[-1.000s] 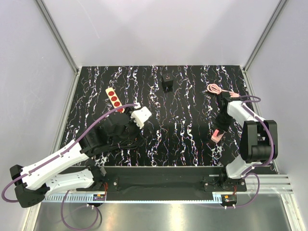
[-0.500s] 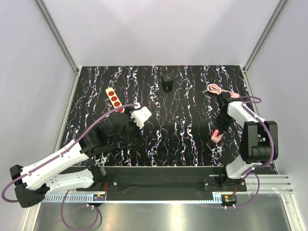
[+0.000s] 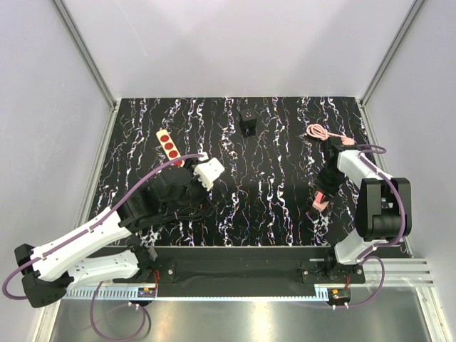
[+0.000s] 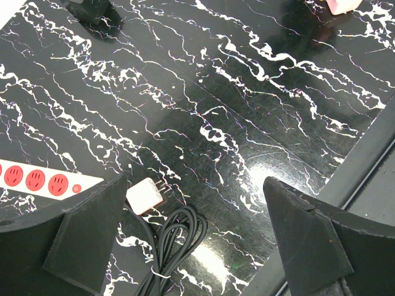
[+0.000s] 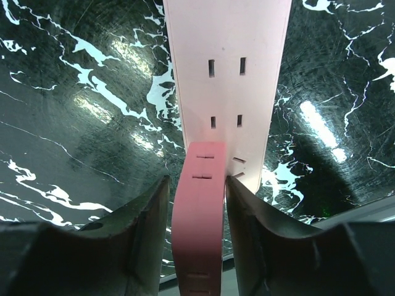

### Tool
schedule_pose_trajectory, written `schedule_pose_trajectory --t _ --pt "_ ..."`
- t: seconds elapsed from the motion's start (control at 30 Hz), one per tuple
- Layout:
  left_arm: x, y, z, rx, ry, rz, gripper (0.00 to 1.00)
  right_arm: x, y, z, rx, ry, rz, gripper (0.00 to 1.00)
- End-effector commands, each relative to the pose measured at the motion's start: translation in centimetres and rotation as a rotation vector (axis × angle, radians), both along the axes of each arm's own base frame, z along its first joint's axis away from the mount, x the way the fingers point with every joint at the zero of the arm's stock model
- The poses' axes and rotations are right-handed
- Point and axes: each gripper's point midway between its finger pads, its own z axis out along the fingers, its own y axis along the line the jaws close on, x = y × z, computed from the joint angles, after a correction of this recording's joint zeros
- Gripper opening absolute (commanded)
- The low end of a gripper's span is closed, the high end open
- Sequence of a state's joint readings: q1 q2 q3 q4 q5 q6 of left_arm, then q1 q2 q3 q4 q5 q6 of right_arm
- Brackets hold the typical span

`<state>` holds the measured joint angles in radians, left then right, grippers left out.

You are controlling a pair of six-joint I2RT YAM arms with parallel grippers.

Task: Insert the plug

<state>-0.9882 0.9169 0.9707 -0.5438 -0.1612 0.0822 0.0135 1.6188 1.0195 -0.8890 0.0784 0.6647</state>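
- Since a second ago the right gripper (image 5: pixel 197 182) has shifted slightly in the top view, and the pink strip (image 3: pixel 318 201) below it looks narrower and a touch further left; the left arm has not moved
- Right wrist view: a pink plug (image 5: pixel 197 209) stands between the two fingers (image 5: pixel 145 240), with its far end lying on the near end of the pink strip's slotted face
- The right finger stands close to the plug, but a gap shows between the left finger and the plug, and I cannot tell whether they are clamping it or have let go; nor can I tell whether its pins are in the slots
- Left gripper (image 4: pixel 194 180) is spread wide and holds nothing, hanging above the black marbled table (image 3: pixel 271 178)
- Below it lie a white plug (image 4: pixel 145 196) and a bundled black cable (image 4: pixel 176 237), just beside a white power strip (image 4: pixel 37 179) with red sockets
- A coiled pink cable (image 3: pixel 318 132) lies at the far right, and a small black block (image 3: pixel 247 122) at the far middle
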Motion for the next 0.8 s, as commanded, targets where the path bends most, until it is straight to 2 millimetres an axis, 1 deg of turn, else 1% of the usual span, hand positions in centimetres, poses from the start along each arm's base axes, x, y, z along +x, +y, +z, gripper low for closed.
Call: schedule_pose_trajectory --t 0.0,0.13,0.23,0.27,0.37,0.53,0.77 --pt "0.1 -0.1 0.8 -0.019 -0.034 -0.008 0.99 -0.8 0.1 -0.5 -0.003 0.04 -0.005 0.49" --pt "0.0 -0.2 0.7 -0.019 -0.029 -0.013 0.99 -0.4 0.0 0.6 -0.01 0.023 -0.003 0.5" --pt "0.0 -0.2 0.7 -0.02 -0.028 -0.014 0.99 -0.3 -0.3 1.4 -0.023 0.015 0.004 0.57" --pt "0.0 -0.2 0.6 -0.018 -0.028 -0.015 0.99 -0.2 -0.3 1.7 -0.024 0.006 0.003 0.61" --pt "0.0 -0.1 0.7 -0.018 -0.032 -0.015 0.99 0.0 -0.3 2.5 -0.028 -0.013 0.009 0.63" --pt "0.0 -0.2 0.6 -0.017 -0.029 -0.017 0.99 0.6 -0.4 3.6 -0.03 -0.048 0.019 0.64" --pt "-0.1 -0.1 0.7 -0.017 -0.03 -0.018 0.99 1.3 -0.7 4.2 -0.045 -0.057 0.025 0.63"
